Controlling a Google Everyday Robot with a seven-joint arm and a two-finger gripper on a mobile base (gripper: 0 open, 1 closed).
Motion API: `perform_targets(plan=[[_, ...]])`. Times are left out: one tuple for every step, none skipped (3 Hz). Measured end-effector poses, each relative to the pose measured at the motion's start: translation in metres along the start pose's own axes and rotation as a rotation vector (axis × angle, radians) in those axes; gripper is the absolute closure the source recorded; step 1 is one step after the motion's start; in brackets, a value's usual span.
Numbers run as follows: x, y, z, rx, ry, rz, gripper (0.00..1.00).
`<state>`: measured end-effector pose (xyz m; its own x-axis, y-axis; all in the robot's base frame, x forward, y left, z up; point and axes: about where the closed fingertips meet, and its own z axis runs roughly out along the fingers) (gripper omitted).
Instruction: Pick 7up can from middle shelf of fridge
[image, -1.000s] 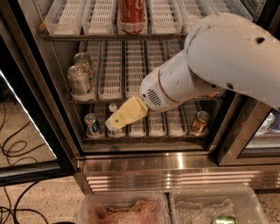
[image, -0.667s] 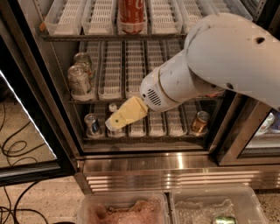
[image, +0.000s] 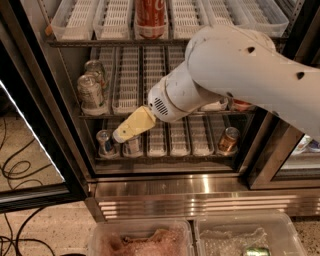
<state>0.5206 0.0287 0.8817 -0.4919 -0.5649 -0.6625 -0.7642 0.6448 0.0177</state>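
Note:
Two pale silvery-green 7up cans stand one behind the other in the leftmost lane of the middle shelf (image: 125, 111), the front one (image: 90, 94) and the rear one (image: 95, 69). The fridge (image: 165, 187) stands open. My gripper (image: 120, 135), with yellowish fingers, points down-left from the big white arm (image: 240, 70). It is below and to the right of the front 7up can, apart from it, in front of the bottom shelf's left lanes. The arm hides the right part of the middle shelf.
A red cola can (image: 150, 17) stands on the top shelf. The bottom shelf holds a small blue-silver can (image: 104, 142), a bottle (image: 133, 146) just behind my gripper, and a copper can (image: 228, 140). Two clear bins (image: 200, 230) sit on the floor in front. Cables (image: 15, 170) lie at left.
The arm and gripper have shifted slightly left, toward the left lanes. The cans have not moved.

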Motion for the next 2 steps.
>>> perform_targets(plan=[[-0.002,-0.003,0.01,0.035,-0.026,0.066,0.0],[0.002,-0.012,0.026,0.117,-0.074,0.144,0.0]])
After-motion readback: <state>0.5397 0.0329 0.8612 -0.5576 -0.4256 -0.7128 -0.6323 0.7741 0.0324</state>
